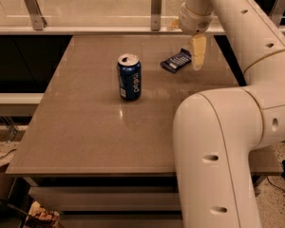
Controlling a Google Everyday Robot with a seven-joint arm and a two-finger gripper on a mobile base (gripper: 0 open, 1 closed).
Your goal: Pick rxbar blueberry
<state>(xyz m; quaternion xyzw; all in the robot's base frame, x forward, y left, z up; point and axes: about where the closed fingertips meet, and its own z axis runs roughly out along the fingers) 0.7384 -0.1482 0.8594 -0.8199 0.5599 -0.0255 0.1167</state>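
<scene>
The rxbar blueberry (176, 61) is a small flat dark navy bar with white text lines, lying on the brown table (85, 122) at the back right. My gripper (197, 56) hangs from the white arm just to the right of the bar, its pale tip pointing down close to the bar's right end. An upright blue soda can (129, 77) stands left of the bar, near the table's middle.
The arm's large white links (218, 151) fill the right foreground and hide the table's right side. A glass rail with metal posts (156, 2) runs along the table's far edge. Dark gaps lie beside the table left and right.
</scene>
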